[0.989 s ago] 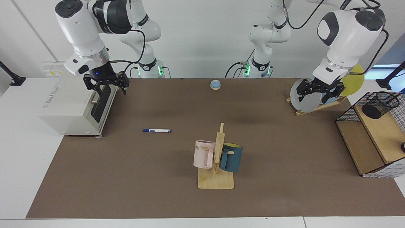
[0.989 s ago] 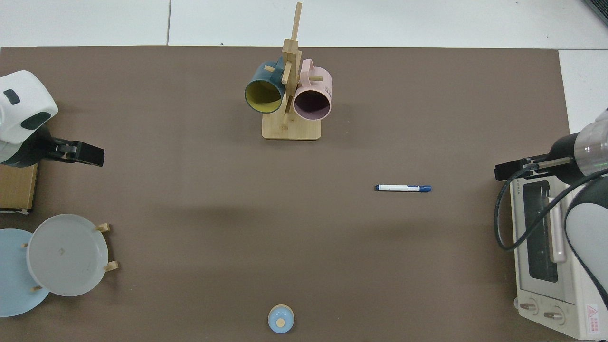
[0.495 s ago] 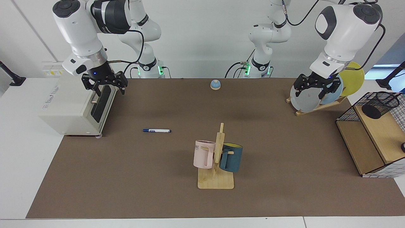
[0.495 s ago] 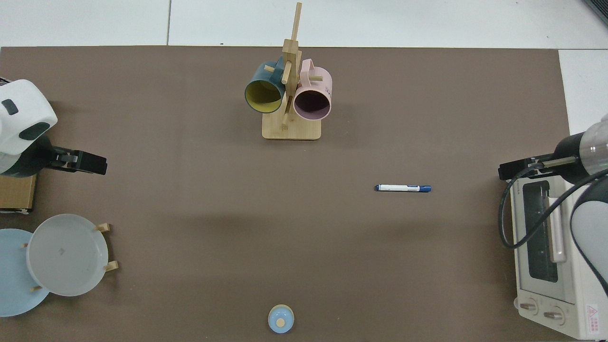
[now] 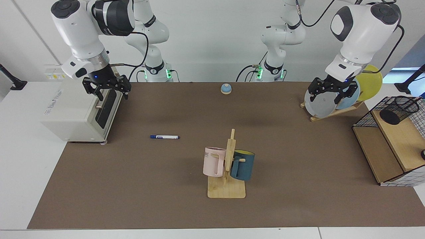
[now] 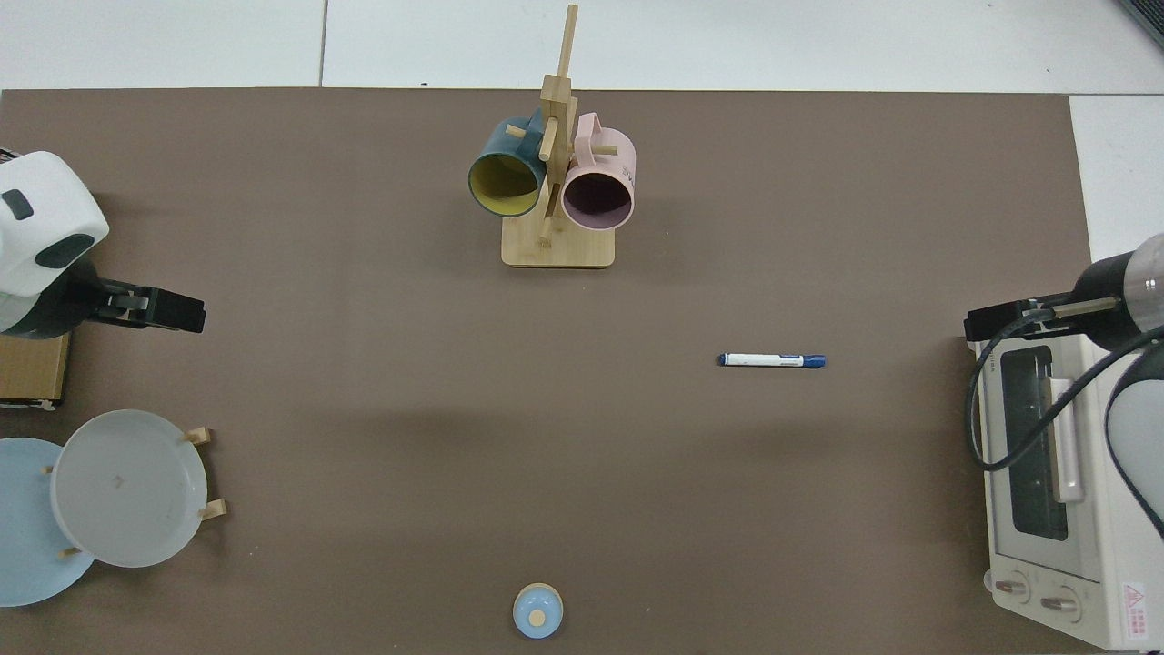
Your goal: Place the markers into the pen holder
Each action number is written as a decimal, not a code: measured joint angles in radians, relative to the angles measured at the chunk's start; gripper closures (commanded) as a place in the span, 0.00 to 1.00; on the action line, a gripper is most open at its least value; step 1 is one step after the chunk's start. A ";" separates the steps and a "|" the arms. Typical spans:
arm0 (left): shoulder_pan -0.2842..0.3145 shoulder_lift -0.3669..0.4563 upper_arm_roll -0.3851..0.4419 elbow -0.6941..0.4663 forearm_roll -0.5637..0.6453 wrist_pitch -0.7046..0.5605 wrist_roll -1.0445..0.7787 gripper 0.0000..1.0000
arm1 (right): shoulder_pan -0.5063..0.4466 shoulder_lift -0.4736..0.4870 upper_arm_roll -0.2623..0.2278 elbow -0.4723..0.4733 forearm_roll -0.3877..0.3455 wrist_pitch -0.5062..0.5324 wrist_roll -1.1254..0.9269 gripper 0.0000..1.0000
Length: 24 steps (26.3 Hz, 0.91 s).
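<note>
Both arms had kept about the same height since a second earlier, the right gripper point(image 5: 107, 89) drawing back over the toaster oven point(image 5: 78, 113), the left gripper point(image 5: 333, 93) up by the plate rack point(image 5: 328, 111) — each with fingers apart and empty. Nothing was done yet: the marker point(image 5: 164, 136) lay flat on the mat, well apart from either gripper, nearer the right — the pen holder point(image 5: 398, 109) sat far across on the shelf rack point(image 5: 391, 152)

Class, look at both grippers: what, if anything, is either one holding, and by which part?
Nothing. The left gripper and right gripper are open and empty; the marker lies on the table.
</note>
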 measured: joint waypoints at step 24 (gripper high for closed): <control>0.000 0.000 0.000 -0.001 0.000 0.001 0.000 0.00 | 0.126 0.033 0.021 -0.128 0.010 0.153 1.195 0.00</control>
